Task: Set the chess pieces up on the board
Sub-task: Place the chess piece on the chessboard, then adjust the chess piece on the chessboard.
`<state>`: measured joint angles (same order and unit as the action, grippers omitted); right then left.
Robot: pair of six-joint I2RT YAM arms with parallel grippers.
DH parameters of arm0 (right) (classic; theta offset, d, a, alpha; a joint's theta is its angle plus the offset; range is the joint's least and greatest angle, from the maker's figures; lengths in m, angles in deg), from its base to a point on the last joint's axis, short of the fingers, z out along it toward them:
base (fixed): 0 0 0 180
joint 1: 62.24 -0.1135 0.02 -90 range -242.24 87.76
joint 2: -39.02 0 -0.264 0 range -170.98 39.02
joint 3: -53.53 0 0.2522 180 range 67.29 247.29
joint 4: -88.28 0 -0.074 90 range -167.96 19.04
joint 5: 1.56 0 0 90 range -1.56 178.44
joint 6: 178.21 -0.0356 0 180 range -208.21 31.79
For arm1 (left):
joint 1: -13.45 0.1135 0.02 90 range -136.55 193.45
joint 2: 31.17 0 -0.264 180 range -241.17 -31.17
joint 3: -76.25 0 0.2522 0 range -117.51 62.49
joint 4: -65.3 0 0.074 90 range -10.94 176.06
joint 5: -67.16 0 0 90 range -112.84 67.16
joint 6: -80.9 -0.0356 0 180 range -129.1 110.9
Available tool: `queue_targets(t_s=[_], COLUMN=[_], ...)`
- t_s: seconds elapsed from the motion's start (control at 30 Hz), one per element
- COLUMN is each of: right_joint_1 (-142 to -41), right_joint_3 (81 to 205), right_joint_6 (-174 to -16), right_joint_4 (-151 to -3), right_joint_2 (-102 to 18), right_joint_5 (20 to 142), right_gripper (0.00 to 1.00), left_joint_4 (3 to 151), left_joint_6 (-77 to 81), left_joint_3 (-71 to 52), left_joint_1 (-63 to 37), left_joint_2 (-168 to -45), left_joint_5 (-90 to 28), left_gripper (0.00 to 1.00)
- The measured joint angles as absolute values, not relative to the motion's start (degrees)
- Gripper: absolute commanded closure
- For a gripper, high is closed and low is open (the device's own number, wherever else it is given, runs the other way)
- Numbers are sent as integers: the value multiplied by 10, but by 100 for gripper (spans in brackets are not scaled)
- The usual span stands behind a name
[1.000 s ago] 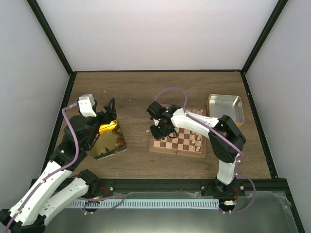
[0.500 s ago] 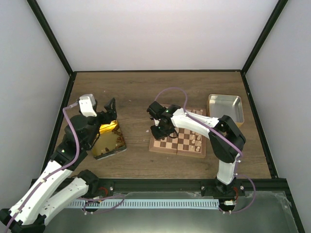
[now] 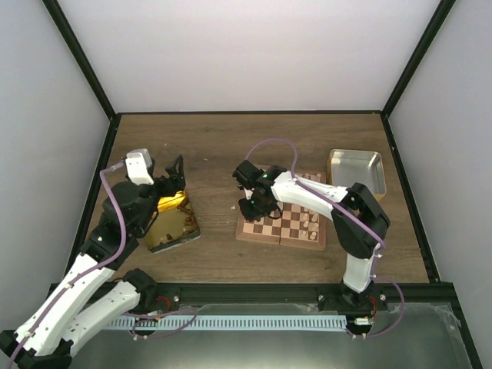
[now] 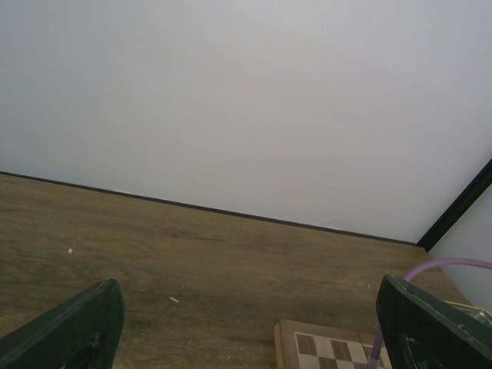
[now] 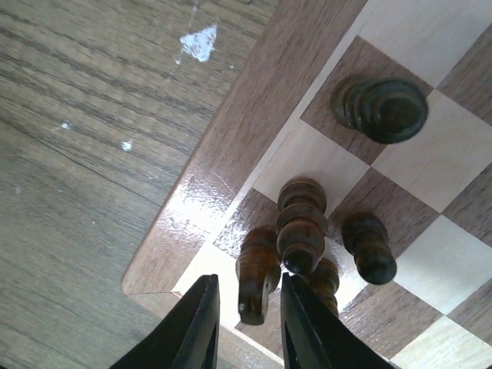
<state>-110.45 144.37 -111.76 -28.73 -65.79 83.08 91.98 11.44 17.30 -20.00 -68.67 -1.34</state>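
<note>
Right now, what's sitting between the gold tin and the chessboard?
Nothing but bare wooden tabletop, as the top view shows, between the gold tin and the chessboard.

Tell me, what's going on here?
Two robot arms are setting up a square checkered wooden chessboard. The right hand is low over a corner at the board's left side, its fingers slightly apart on either side of a tilted dark brown wooden chess piece. The other dark pieces cluster close by. The left hand hangs wide open above a shiny gold tin, holding nothing.
</note>
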Motion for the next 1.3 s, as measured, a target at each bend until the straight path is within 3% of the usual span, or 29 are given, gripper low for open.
queue_targets(t_s=[0.47, 0.87, 1.3], right_joint_1=[-1104, -1104, -1104], right_joint_3=[1434, 1434, 1434], right_joint_6=[-1171, -1174, -1181], right_joint_4=[-318, -333, -341], right_joint_2=[-603, -634, -647], right_joint_5=[873, 893, 915], right_gripper=[72, 76, 88], left_joint_4=[918, 915, 915], left_joint_6=[115, 116, 117], left_joint_3=[173, 173, 173], left_joint_1=[-200, -200, -200], left_joint_2=[-706, -714, -723], left_joint_5=[-31, -38, -40], left_gripper=[8, 8, 8])
